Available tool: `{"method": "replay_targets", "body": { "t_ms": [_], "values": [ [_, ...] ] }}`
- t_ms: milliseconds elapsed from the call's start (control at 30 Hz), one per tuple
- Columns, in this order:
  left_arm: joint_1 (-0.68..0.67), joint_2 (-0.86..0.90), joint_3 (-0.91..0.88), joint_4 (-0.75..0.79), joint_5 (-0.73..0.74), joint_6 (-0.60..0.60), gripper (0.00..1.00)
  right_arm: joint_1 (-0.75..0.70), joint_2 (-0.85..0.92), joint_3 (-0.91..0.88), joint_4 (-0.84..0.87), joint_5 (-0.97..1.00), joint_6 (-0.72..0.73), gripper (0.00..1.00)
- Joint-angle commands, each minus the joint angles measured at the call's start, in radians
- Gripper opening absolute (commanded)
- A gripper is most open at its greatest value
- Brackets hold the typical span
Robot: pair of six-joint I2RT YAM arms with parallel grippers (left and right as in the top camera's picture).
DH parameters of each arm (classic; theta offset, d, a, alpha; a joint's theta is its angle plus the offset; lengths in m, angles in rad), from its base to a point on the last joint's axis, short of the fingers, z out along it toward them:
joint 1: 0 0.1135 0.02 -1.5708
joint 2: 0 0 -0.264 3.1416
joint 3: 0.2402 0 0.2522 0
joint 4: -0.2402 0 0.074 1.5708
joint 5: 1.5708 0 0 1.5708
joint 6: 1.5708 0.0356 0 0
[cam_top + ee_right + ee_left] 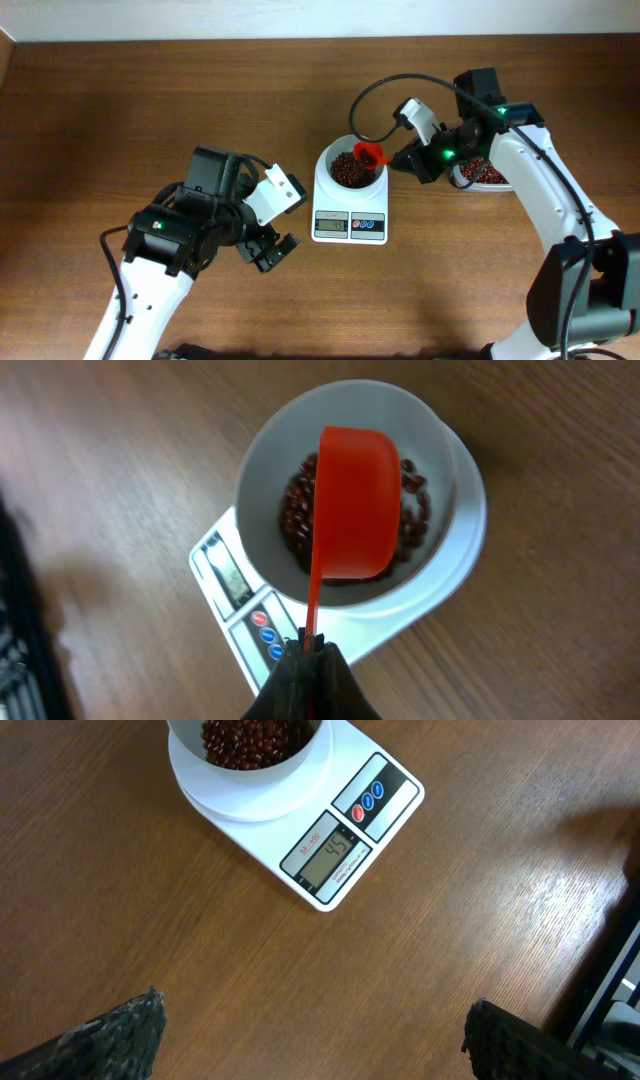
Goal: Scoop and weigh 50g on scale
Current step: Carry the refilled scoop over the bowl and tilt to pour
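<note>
The white scale (349, 226) stands mid-table, and its round white bowl (325, 170) holds a layer of red beans (347, 170). In the left wrist view the scale's display (330, 851) shows digits that look like 45. My right gripper (408, 160) is shut on the thin handle of a red scoop (372, 154). In the right wrist view the scoop (355, 500) hangs over the bowl (270, 450) with its smooth outer side towards the camera and the gripper (312, 650) clamped at the handle's end. My left gripper (315, 1005) is open over bare wood, to the left of the scale.
A clear tub of red beans (482, 176) sits to the right of the scale, partly under the right arm. The left arm (190, 225) rests left of the scale. A black cable (365, 100) loops above the bowl.
</note>
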Motion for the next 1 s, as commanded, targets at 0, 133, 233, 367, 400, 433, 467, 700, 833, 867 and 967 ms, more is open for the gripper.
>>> {"method": "replay_targets", "body": {
  "t_ms": [0,133,233,367,400,433,467,700,833,867,967],
  "values": [
    [0.005,-0.001,0.018,0.002,0.014,0.019,0.99,0.028,-0.030,0.019,0.007,0.079,-0.032,0.04],
    [0.005,-0.001,0.018,0.002,0.014,0.019,0.99,0.068,-0.040,0.020,0.012,0.126,-0.047,0.04],
    [0.005,-0.001,0.018,0.002,0.014,0.019,0.99,0.085,-0.042,0.027,0.018,0.167,-0.047,0.04],
    [0.005,-0.001,0.018,0.002,0.014,0.019,0.99,0.108,-0.048,0.048,0.024,0.180,-0.047,0.04],
    [0.005,-0.001,0.018,0.002,0.014,0.019,0.99,0.108,-0.048,0.048,0.031,0.180,-0.047,0.04],
    [0.005,-0.001,0.018,0.002,0.014,0.019,0.99,0.108,-0.048,0.049,0.040,0.184,-0.046,0.04],
    [0.005,-0.001,0.018,0.002,0.014,0.019,0.99,0.107,-0.048,0.050,0.045,0.192,-0.046,0.04],
    [0.005,-0.001,0.018,0.002,0.014,0.019,0.99,0.137,-0.048,0.051,0.030,0.214,-0.047,0.04],
    [0.005,-0.001,0.018,0.002,0.014,0.019,0.99,0.146,-0.048,0.051,0.026,0.150,-0.046,0.04],
    [0.005,-0.001,0.018,0.002,0.014,0.019,0.99,0.150,-0.048,0.051,0.024,0.158,-0.047,0.04],
    [0.005,-0.001,0.018,0.002,0.014,0.019,0.99,0.142,-0.048,0.051,0.074,0.306,-0.046,0.04]
  ]
}}
